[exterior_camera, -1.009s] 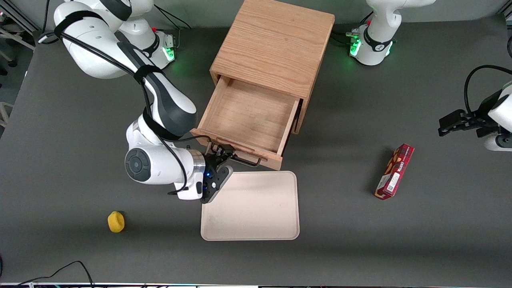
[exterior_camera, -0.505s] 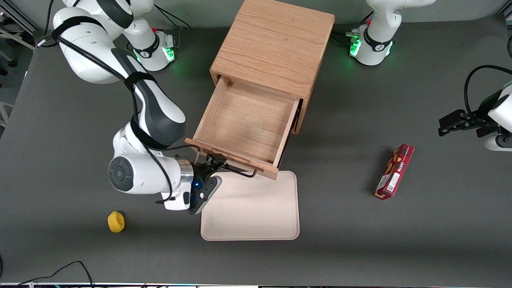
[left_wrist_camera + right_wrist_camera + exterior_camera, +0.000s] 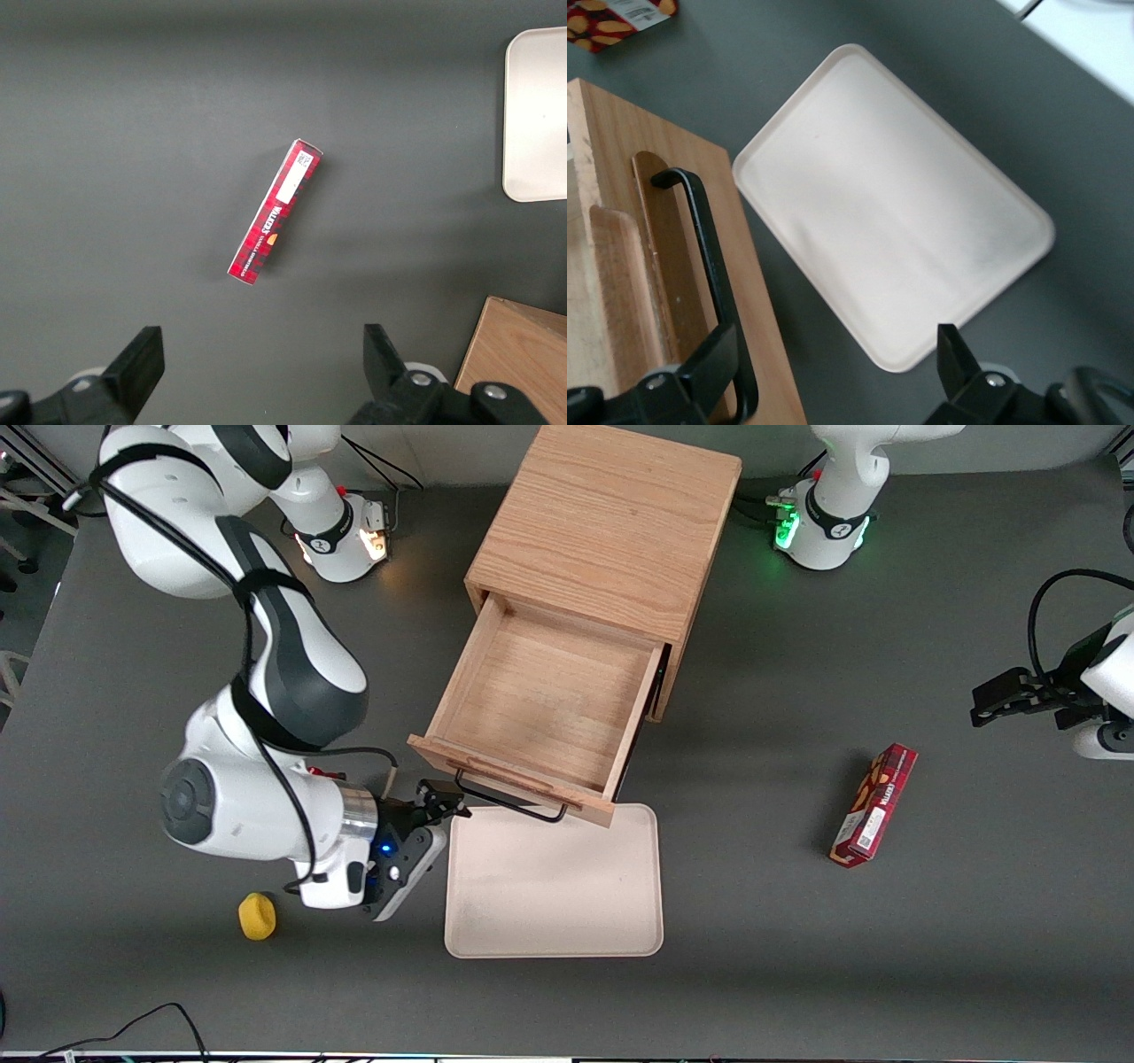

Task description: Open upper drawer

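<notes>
The upper drawer (image 3: 540, 700) of the wooden cabinet (image 3: 611, 522) stands pulled far out, and its inside is bare. Its black wire handle (image 3: 514, 808) sits under the wooden strip on the drawer front and also shows in the right wrist view (image 3: 700, 248). My right gripper (image 3: 440, 797) is open and holds nothing, just off the end of the handle toward the working arm's end of the table. In the right wrist view the gripper (image 3: 833, 372) has one finger (image 3: 713, 359) beside the handle's end, and dark table shows between the fingers. The lower drawer is hidden under the upper one.
A beige tray (image 3: 554, 886) lies on the table nearer the camera than the drawer front, partly under it; it also shows in the right wrist view (image 3: 895, 204). A yellow object (image 3: 257, 915) lies by my wrist. A red box (image 3: 873, 804) lies toward the parked arm's end.
The drawer came a little farther out while my gripper was at the handle. The gripper has since come off the handle and moved toward the working arm's end.
</notes>
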### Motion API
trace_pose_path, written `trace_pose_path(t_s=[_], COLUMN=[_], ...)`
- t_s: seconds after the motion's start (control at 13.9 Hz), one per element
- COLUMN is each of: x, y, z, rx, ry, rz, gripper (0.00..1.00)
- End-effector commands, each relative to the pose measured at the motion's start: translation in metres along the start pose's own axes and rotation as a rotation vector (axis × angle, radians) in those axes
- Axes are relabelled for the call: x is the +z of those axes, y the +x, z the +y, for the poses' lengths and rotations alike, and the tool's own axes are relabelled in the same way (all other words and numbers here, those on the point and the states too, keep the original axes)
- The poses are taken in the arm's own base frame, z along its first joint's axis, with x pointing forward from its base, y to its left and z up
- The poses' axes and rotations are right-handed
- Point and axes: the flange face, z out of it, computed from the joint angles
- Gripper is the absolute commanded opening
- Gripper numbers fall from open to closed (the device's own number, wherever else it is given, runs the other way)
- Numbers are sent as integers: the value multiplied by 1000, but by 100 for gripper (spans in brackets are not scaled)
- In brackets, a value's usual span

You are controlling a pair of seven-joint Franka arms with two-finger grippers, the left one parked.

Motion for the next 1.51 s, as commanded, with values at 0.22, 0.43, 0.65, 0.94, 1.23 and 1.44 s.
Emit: trace_pose_path(t_s=[0.22, 0.43, 0.65, 0.94, 1.23, 1.44], x=[-154, -244, -291, -246, -255, -266], y=[-58, -125, -197, -288, -333, -342], z=[-75, -80, -84, -87, -38, -33], rx=[251, 399, 526, 700, 830, 901], ry=[-213, -200, -218, -291, -268, -271], rz=[-131, -176, -243, -248, -218, -184], gripper=[100, 100, 100, 100, 100, 100])
